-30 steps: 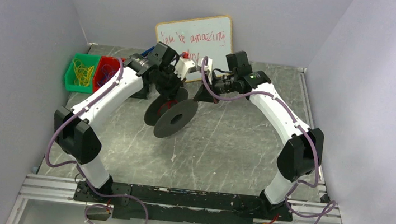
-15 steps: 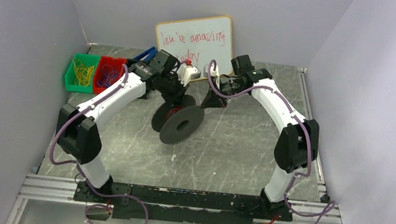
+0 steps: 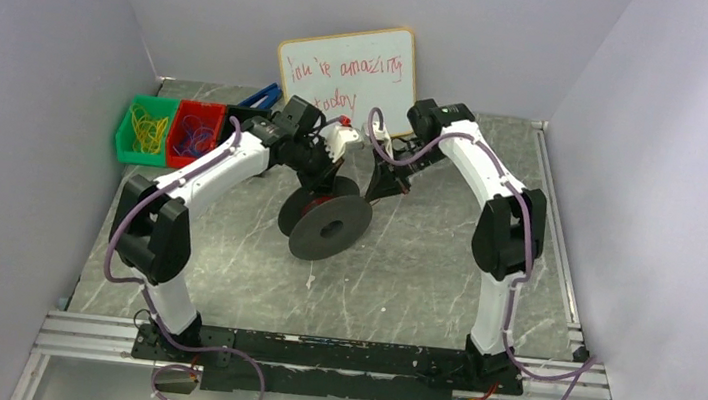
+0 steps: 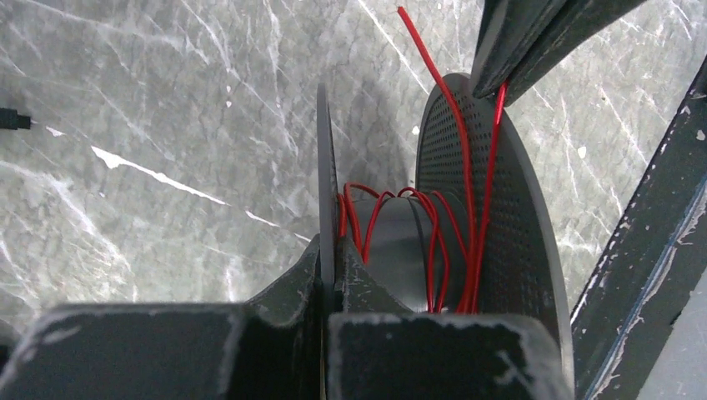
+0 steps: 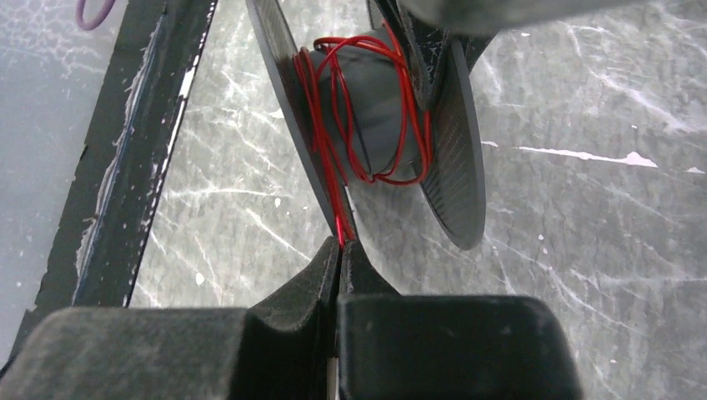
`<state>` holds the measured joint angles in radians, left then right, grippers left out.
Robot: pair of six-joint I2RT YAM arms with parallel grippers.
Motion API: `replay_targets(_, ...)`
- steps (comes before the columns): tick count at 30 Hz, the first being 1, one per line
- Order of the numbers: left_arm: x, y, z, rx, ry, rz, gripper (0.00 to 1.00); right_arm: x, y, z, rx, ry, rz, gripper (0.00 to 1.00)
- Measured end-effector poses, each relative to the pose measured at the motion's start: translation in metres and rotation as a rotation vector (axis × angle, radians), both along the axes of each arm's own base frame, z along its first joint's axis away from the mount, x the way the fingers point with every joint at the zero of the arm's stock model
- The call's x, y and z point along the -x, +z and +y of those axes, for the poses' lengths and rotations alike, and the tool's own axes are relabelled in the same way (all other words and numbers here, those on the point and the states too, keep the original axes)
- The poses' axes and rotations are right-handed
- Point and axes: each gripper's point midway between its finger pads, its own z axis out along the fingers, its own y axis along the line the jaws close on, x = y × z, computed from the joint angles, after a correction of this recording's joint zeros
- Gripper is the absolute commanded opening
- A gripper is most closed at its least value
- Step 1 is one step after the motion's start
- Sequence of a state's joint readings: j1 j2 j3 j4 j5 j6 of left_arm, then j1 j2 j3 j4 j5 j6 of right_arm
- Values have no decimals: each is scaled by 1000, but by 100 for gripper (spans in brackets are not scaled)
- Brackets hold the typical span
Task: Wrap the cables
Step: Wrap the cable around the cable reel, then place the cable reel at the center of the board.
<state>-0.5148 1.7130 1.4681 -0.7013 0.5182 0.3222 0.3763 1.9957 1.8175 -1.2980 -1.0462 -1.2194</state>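
A black spool with two round flanges sits mid-table. Thin red cable is looped loosely round its grey hub, and it also shows in the right wrist view. My left gripper is shut on the edge of one spool flange; in the top view it is at the spool's upper left. My right gripper is shut on the red cable just off the other flange; in the top view it is right of the spool.
A whiteboard with red writing leans on the back wall. A green bin of yellow loops and a red bin stand at the back left. The white piece with a red knob behind the spool is part of my left wrist.
Both grippers and the spool have shifted to the right and a little toward the near edge. The right arm's elbow has folded in closer to the middle.
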Motion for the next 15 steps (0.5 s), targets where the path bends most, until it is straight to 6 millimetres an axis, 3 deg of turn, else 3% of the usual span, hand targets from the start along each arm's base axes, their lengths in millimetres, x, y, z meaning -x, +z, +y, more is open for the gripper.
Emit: replay_targets(15,9,-3,-19,30,-144,10,3,6,-1,-20,33,81,-64,4)
